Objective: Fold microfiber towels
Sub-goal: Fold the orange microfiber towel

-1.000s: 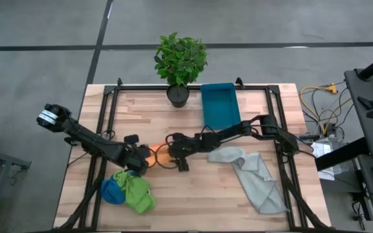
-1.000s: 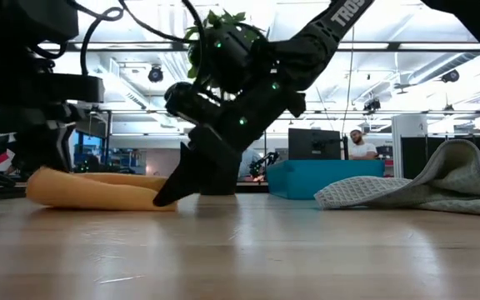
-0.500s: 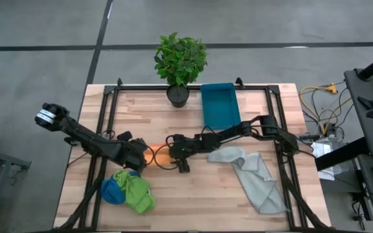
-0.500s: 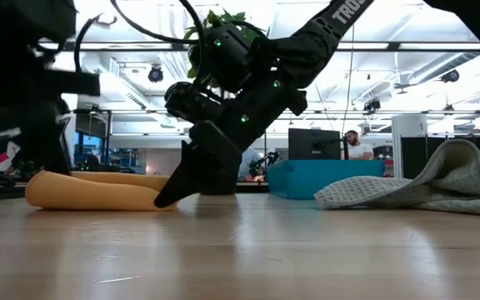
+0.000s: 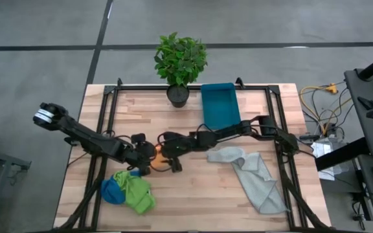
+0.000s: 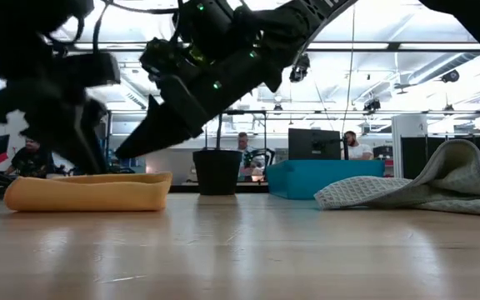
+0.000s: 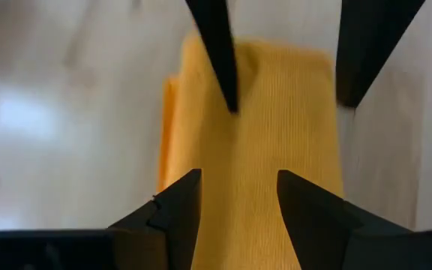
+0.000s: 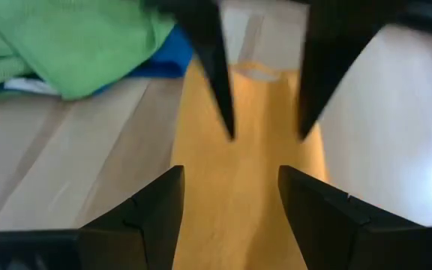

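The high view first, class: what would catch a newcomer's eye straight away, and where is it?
The two dark arms meet over the folded orange towel at mid-table, the left hand and right hand open above it from opposite sides. Near the front left lies a lime green towel bunched over a blue towel; a pale grey towel sprawls on the right.

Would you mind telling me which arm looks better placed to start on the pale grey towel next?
Right, probably. The grey towel lies crumpled on the right side of the table, beside the right arm. The right gripper and left gripper hover, jaws open, over the folded orange towel.
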You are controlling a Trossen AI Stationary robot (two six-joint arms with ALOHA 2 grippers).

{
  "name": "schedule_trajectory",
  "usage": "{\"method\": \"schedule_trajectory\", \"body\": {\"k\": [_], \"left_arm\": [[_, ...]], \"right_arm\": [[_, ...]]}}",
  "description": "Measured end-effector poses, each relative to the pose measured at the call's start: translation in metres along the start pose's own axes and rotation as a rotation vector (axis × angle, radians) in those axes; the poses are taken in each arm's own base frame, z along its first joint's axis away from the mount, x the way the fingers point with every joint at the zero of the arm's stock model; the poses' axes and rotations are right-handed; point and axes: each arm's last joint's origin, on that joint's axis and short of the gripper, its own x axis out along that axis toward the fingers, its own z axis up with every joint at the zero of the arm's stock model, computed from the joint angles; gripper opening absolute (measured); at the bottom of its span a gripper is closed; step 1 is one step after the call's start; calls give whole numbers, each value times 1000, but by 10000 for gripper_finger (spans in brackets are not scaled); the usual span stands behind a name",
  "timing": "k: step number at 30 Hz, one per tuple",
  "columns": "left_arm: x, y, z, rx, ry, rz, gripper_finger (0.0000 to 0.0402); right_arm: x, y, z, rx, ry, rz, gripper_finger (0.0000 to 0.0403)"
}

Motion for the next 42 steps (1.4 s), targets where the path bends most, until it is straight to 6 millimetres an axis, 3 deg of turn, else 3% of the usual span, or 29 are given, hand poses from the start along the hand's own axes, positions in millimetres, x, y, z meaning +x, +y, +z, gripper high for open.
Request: {"method": "schedule_trajectory", "body": {"k": [5, 13, 21, 27, 33, 38, 42], "left_arm": [[13, -2, -10, 23, 77, -4, 161], [19, -5, -15, 8, 154, -69, 161], [6, 0, -13, -9, 139, -89, 161], [-10, 13, -23, -125, 223, -25, 158], [-13, 21, -36, -254, 274, 37, 87], [-2, 19, -45, -262, 276, 15, 11], [5, 16, -47, -275, 298, 13, 15]], "right_arm": [[-1, -7, -1, 8, 7, -11, 212], [-2, -20, -16, 78, 129, -41, 212], [-8, -32, -19, 232, 174, -161, 212], [-25, -27, -13, 432, 232, -156, 212], [-37, -14, -10, 718, 321, 80, 212], [-38, 7, -5, 815, 365, 232, 212], [-44, 23, 3, 834, 384, 245, 211]]}}
